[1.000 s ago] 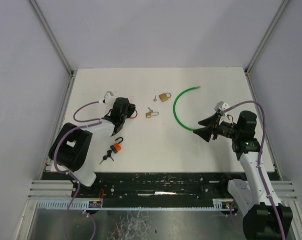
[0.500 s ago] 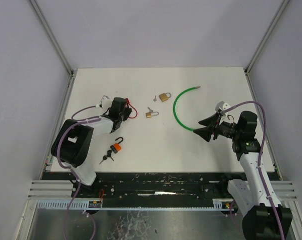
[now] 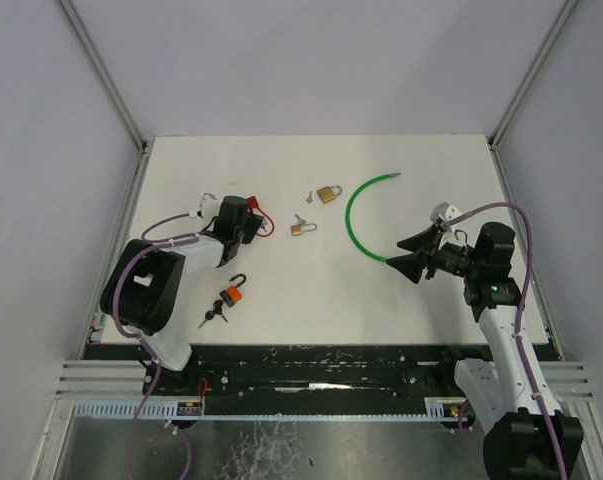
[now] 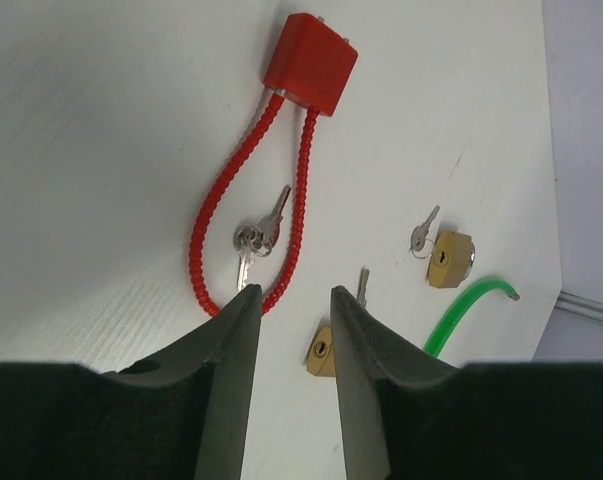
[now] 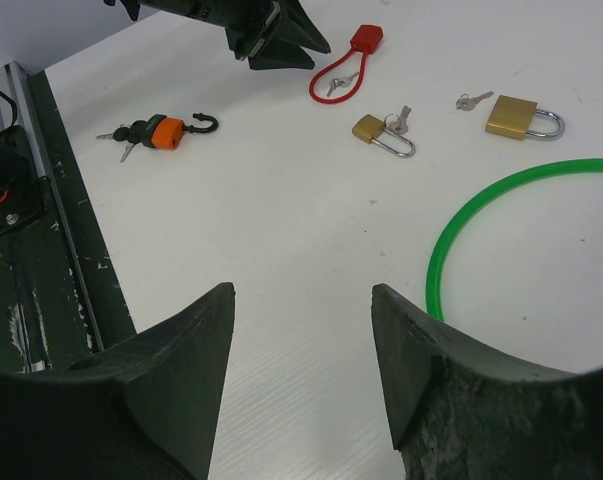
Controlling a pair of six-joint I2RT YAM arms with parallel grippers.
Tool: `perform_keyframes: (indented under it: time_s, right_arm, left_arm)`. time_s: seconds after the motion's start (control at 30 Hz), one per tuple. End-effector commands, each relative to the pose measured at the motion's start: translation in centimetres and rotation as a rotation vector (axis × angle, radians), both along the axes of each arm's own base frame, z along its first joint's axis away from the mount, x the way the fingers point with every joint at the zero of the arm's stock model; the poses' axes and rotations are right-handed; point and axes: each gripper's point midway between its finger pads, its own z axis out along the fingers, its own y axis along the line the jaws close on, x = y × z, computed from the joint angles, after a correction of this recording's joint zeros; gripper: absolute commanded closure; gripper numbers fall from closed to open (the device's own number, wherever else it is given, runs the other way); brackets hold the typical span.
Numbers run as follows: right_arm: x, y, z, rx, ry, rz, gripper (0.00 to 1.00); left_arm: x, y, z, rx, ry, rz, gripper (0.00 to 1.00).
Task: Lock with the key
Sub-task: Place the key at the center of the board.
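While the left gripper hangs low over the table, its fingers stand slightly apart and grip nothing. The red cable lock lies just ahead, with its keys inside the loop. The right gripper hovers wide open and empty, well apart from that lock. A brass padlock lies just beside the loop.

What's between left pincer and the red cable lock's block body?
Left wrist view: only the lock's red ribbed cable loop, with small silver keys lying inside it.
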Motion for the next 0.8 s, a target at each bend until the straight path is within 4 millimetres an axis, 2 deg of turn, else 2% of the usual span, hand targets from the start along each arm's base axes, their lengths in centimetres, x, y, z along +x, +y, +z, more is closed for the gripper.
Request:
perform_keyframes:
  time_s: [0.0, 0.2, 0.23, 0.3, 0.33, 0.37, 0.43, 0.5, 0.6, 0.73, 0.77]
  right_arm:
    - [0.1, -0.1, 0.9, 0.000, -0.053, 0.005, 0.37]
    - [-0.1, 0.0, 1.5, -0.003, -0.078, 0.010, 0.36]
    - [-0.2, 0.0, 1.5, -0.003, -0.082, 0.013, 0.36]
    - [-0.3, 0.0, 1.7, -0.002, -0.088, 0.015, 0.36]
    - [-0.3, 0.0, 1.8, -0.003, -0.092, 0.016, 0.36]
    - [-0.3, 0.0, 1.8, -0.005, -0.097, 0.016, 0.36]
    - [-0.5, 0.0, 1.9, -0.009, -0.109, 0.016, 0.36]
    - [-0.5, 0.0, 2.1, -0.009, -0.117, 0.017, 0.36]
    - [-0.6, 0.0, 2.2, -0.012, -0.127, 0.017, 0.36]
    - [-0.7, 0.0, 2.2, -0.020, -0.140, 0.019, 0.36]
    - [-0.7, 0.0, 2.2, -0.021, -0.142, 0.018, 0.36]
  left_arm:
    - [-0.6, 0.0, 3.1, 0.008, -0.086, -0.079, 0.67]
    - [-3.2, 1.1, 11.7, 0.148, -0.320, -0.191, 0.65]
    - [-3.9, 1.3, 13.8, 0.157, -0.380, -0.195, 0.55]
    - [-5.2, 1.7, 15.8, 0.160, -0.445, -0.198, 0.21]
    - [-5.9, 1.9, 16.6, 0.156, -0.476, -0.203, 0.07]
    - [-6.6, 1.8, 17.2, 0.148, -0.505, -0.218, 0.01]
    - [-8.1, 1.4, 18.1, 0.122, -0.573, -0.260, 0.00]
    - [-9.5, 1.1, 18.2, 0.076, -0.594, -0.279, 0.00]
    - [-11.1, 1.6, 16.4, 0.037, -0.502, -0.252, 0.00]
    - [-14.0, 5.1, 11.2, 0.050, -0.151, -0.063, 0.00]
    - [-14.8, 5.8, 10.7, 0.069, -0.074, -0.025, 0.00]
